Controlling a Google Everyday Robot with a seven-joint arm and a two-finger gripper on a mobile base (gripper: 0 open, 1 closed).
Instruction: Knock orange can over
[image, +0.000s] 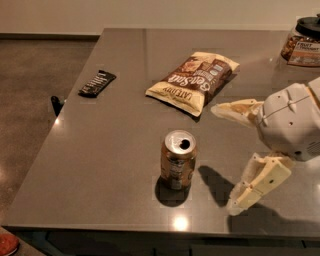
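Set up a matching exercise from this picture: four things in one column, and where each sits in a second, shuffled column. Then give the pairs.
1. orange can
2. snack bag
3. black bar
4. gripper

A. near the edge of the table, at the view's left
B. standing upright near the front edge
C. at the view's right, open, apart from the can
D. lying flat behind the can

Pairs: 1-B, 2-D, 3-A, 4-C.
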